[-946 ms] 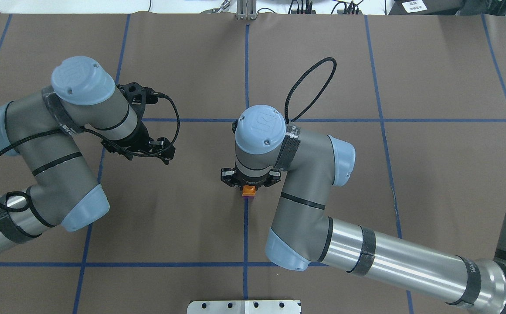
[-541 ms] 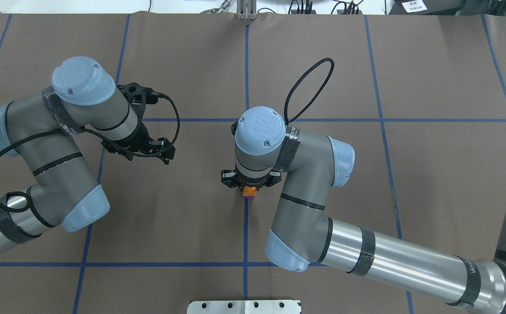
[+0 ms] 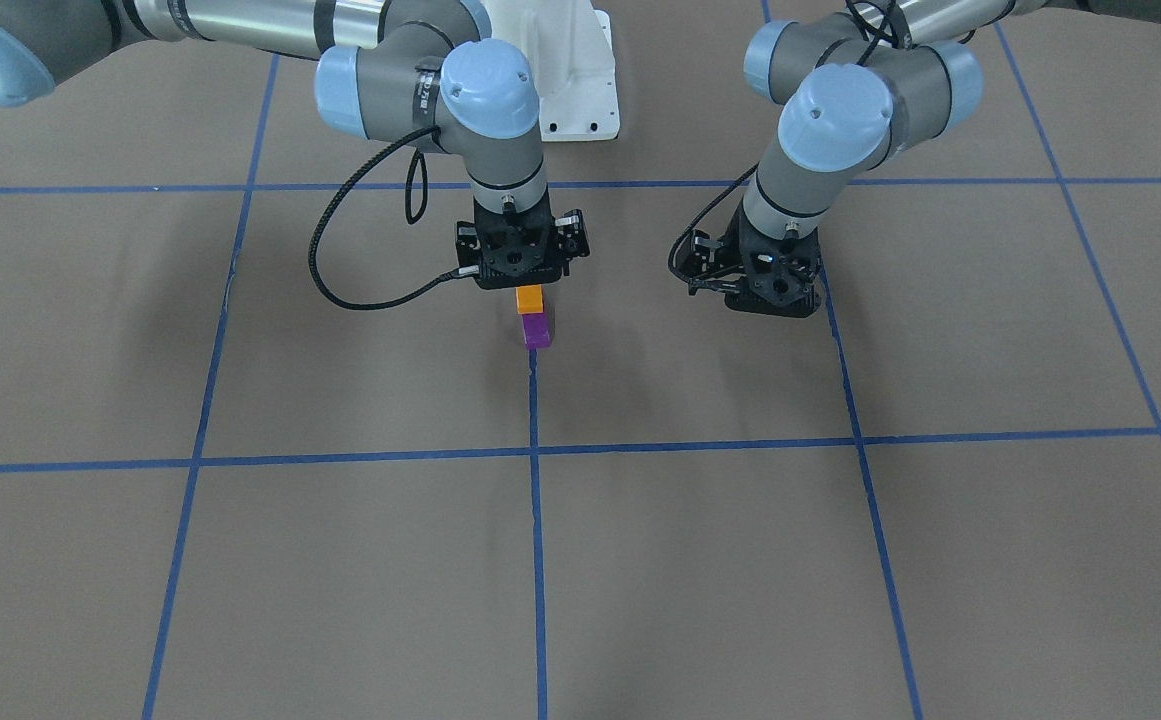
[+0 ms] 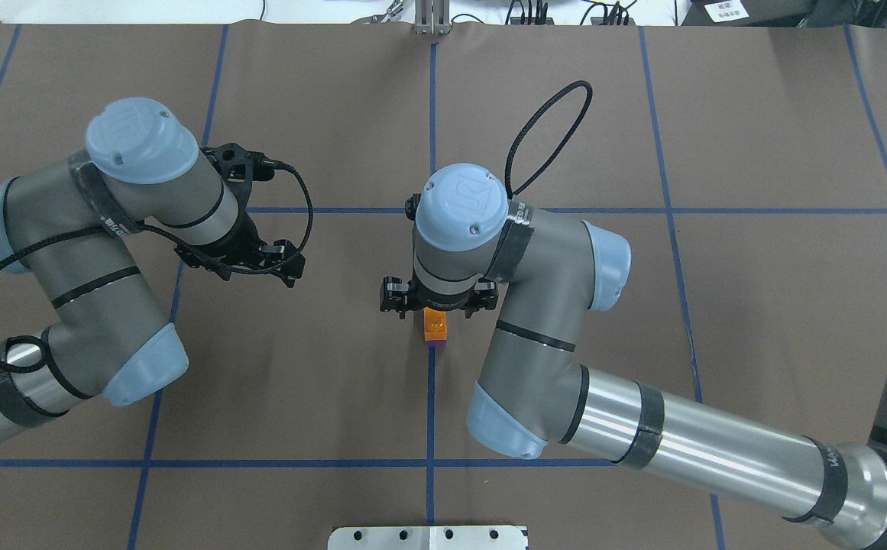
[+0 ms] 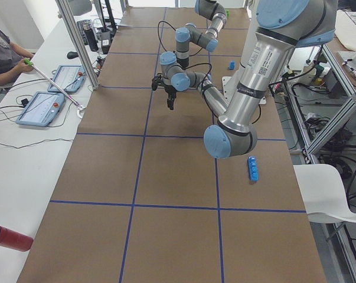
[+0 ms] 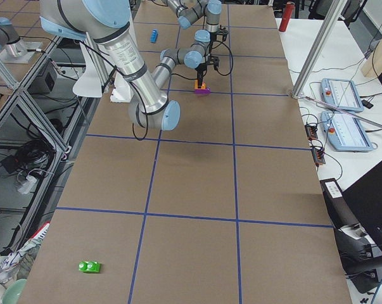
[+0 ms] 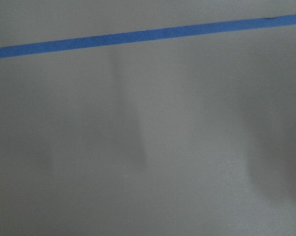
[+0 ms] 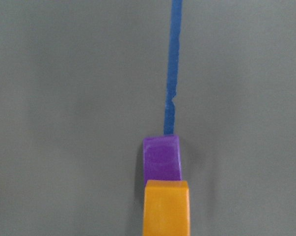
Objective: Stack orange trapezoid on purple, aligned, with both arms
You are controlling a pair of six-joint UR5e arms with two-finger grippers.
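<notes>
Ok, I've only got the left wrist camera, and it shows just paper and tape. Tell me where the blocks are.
Observer: The orange trapezoid sits on the purple, on the centre tape line.
Operator: Give me the right tool.
Observer: The right tool is directly above the orange trapezoid; it is open and does not grip it.
Operator: Now place my left tool.
Observer: The left tool hangs off to the stack's side, apart from both blocks.
</notes>
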